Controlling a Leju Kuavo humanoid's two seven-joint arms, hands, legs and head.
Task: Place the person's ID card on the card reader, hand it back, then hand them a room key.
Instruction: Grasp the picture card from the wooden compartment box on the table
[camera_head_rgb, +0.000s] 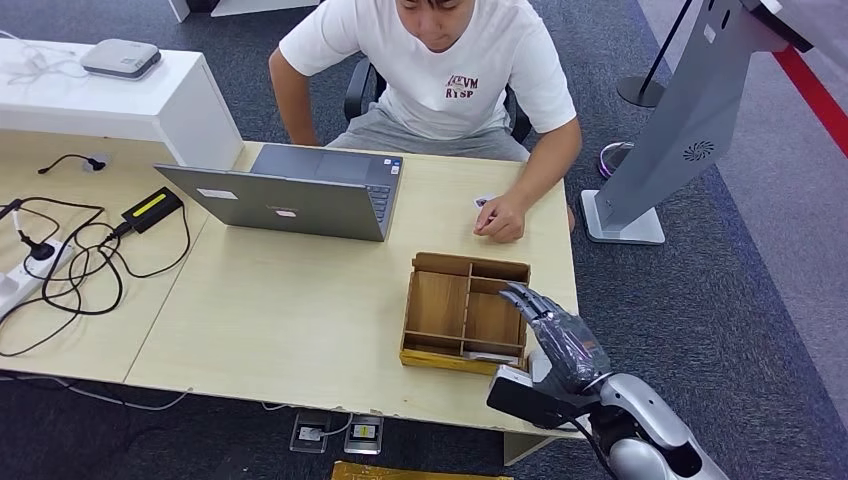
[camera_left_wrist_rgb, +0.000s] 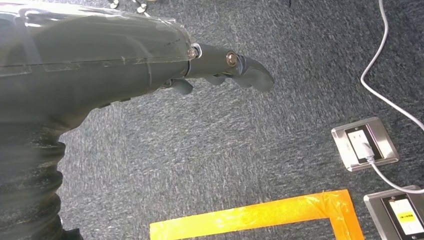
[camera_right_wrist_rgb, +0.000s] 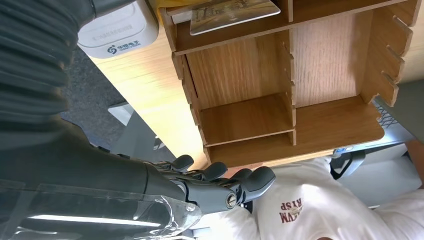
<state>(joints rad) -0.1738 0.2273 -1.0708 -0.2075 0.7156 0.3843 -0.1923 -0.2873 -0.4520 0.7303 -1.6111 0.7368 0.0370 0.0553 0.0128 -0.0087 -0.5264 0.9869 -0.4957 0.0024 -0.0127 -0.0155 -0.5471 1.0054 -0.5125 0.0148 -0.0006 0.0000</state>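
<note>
right hand (camera_head_rgb: 556, 335): raised at the desk's right edge, just beside the wooden tray, fingers stretched out and a little apart, nothing in it; same in the right wrist view (camera_right_wrist_rgb: 220, 182).
left hand (camera_left_wrist_rgb: 220, 67): hangs over grey carpet, fingers loosely curled, holding nothing.
id card (camera_head_rgb: 484, 201): small pale card on the desk, under the fingertips of the person's hand (camera_head_rgb: 500, 218), beyond the tray's far side; details too small to read.
wooden tray (camera_head_rgb: 440, 266): divided into compartments, on the right part of the desk (camera_head_rgb: 290, 310); a card (camera_right_wrist_rgb: 232, 12) lies flat in the narrow near compartment.
card reader (camera_right_wrist_rgb: 117, 30): white box with a printed label, on the desk just beside the tray's near corner, close under the right wrist.
person (camera_head_rgb: 450, 70): seated across the desk, white t-shirt, one arm reaching to the desk.
laptop (camera_head_rgb: 300, 195): open, left of the tray, screen back toward the robot.
floor: orange tape (camera_left_wrist_rgb: 260, 215) and floor sockets (camera_left_wrist_rgb: 362, 142) under the left hand.
</note>
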